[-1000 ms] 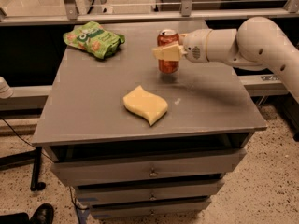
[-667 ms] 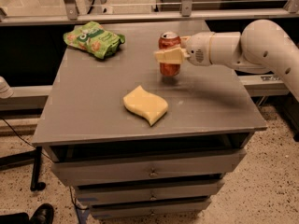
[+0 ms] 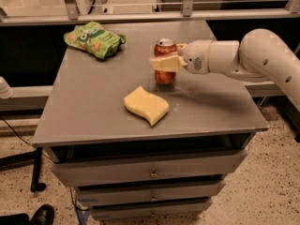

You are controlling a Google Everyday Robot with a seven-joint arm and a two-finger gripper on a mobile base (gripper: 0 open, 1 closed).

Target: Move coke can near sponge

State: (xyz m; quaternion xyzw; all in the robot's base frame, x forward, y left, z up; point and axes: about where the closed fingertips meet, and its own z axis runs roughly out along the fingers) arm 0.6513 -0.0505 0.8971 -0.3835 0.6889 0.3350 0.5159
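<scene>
The coke can (image 3: 164,50), red with a silver top, stands upright on the grey table (image 3: 93,111), just behind and to the right of the sponge. The sponge (image 3: 146,105) is pale yellow with a wavy outline and lies flat near the table's front middle. My gripper (image 3: 165,63) reaches in from the right on a white arm and is shut on the can around its middle. One pale finger (image 3: 165,63) crosses the can's front. A narrow strip of table shows between can and sponge.
A crinkled green snack bag (image 3: 95,39) lies at the table's back left. The table has drawers (image 3: 151,168) below its front edge. A metal rail (image 3: 140,16) runs behind the table. A black shoe (image 3: 43,214) shows on the floor at the lower left.
The gripper and can have moved a little towards the front across the frames, nearer the sponge. The sponge and snack bag have not moved.
</scene>
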